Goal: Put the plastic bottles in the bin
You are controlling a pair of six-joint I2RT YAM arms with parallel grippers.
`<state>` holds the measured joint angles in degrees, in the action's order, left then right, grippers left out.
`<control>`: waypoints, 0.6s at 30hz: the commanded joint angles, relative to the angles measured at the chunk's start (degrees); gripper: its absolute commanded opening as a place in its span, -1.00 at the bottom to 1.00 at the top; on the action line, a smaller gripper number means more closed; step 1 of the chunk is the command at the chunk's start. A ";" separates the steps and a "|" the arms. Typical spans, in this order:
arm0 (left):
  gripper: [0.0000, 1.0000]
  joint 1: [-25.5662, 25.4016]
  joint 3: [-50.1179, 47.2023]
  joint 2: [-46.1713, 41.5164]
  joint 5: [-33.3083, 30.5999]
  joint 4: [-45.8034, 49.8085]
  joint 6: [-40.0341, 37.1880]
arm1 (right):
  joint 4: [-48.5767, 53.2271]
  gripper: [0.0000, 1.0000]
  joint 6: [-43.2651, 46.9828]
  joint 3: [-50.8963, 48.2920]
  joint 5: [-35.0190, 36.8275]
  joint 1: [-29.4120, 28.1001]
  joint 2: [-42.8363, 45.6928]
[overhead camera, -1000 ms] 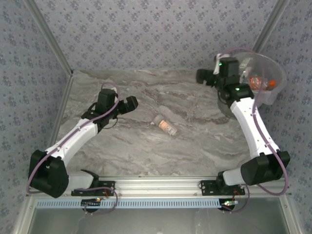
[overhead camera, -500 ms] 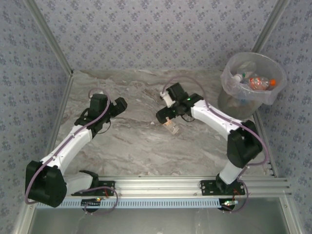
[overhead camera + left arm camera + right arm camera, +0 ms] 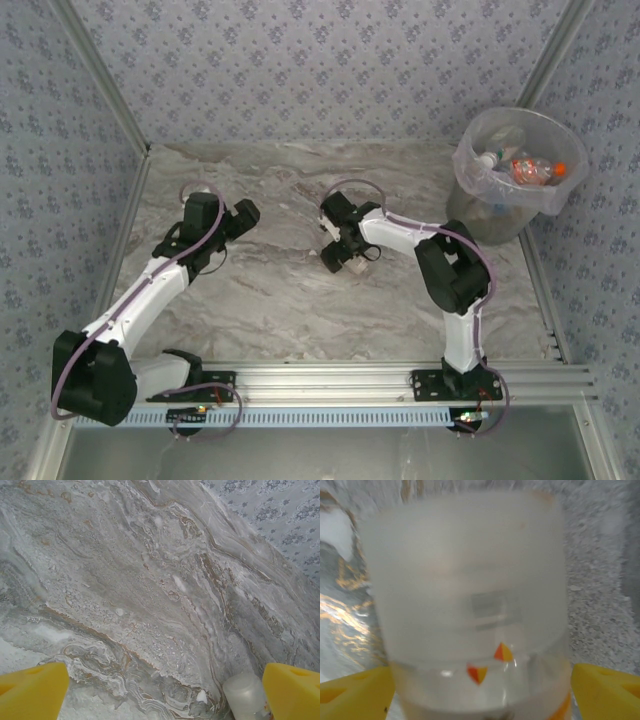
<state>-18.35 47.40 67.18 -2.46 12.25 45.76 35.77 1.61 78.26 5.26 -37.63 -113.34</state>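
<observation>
Stone-look table, clear and cloudy plastics

The tabletop [image 3: 280,300] is grey, marble-patterned with brown veins, smooth with a soft sheen. The bottle [image 3: 470,605] is clear glossy plastic below, frosted and whitish above, with orange print. The yellow finger pads [image 3: 605,690] look matt. The bin [image 3: 480,215], far right, is cloudy translucent plastic, lined with a thin, crinkled clear bag [image 3: 462,160]. The near rail [image 3: 330,378] is ribbed, dull silver metal.
</observation>
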 commanded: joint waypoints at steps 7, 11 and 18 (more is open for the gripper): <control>0.99 0.60 0.38 0.23 -0.57 0.67 0.53 | 1.66 0.16 -3.45 0.71 3.65 0.56 -0.43; 0.99 0.77 0.37 0.22 -0.76 0.65 0.58 | 0.94 -0.02 -3.01 -0.23 5.03 0.70 5.28; 0.99 0.96 0.33 0.22 -0.80 0.57 0.62 | -0.56 -0.15 -1.98 -1.66 7.27 2.66 18.98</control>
<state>-17.98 47.40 67.29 -2.46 12.27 46.17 35.66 -0.97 76.73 10.31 -36.18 -101.14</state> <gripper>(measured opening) 0.994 0.581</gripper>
